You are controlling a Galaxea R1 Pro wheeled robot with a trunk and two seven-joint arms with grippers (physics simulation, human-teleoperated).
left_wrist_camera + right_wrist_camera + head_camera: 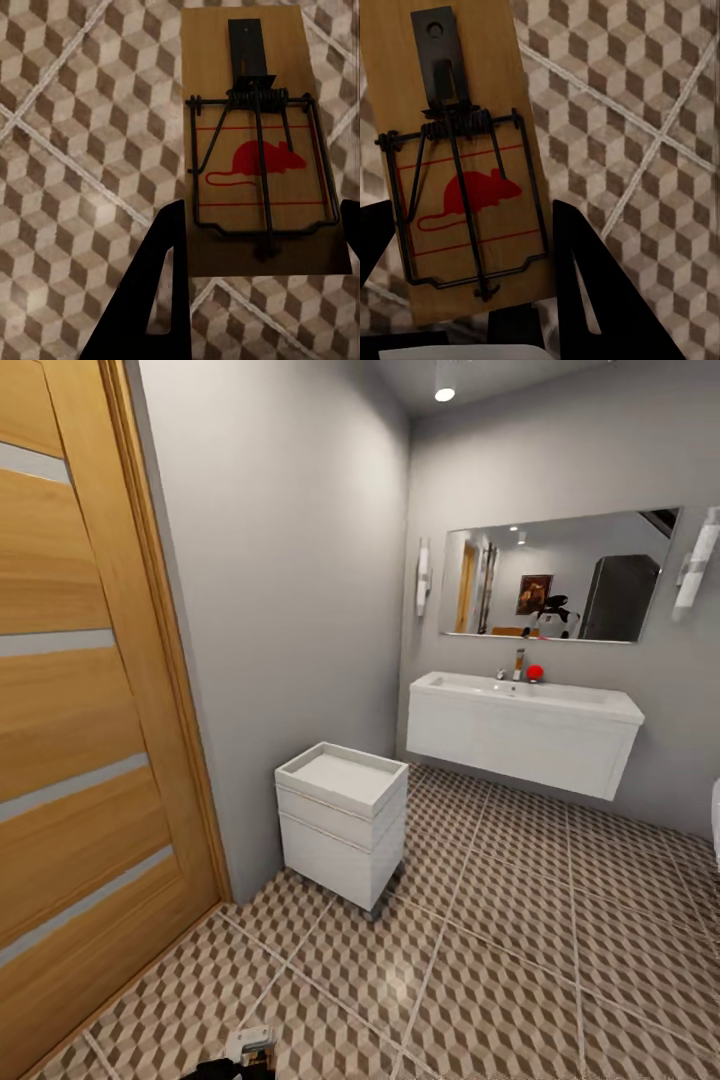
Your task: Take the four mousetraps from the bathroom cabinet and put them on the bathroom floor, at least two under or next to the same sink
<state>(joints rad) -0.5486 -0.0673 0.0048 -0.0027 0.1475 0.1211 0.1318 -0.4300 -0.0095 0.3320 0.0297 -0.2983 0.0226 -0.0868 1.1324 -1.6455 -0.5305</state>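
Observation:
A brown wooden mousetrap with a red mouse mark sits between the black fingers of my left gripper, which is shut on it above the bathroom floor. A second mousetrap sits the same way in my right gripper, held between its fingers over the cube-pattern tiles. The white bathroom sink with its chrome tap hangs on the far wall, several tiles ahead across the bathroom floor. The cabinet is in view.
A wooden door stands close on the left. A small white drawer unit stands against the grey wall between me and the sink. A mirror hangs above the basin. A white edge shows at far right.

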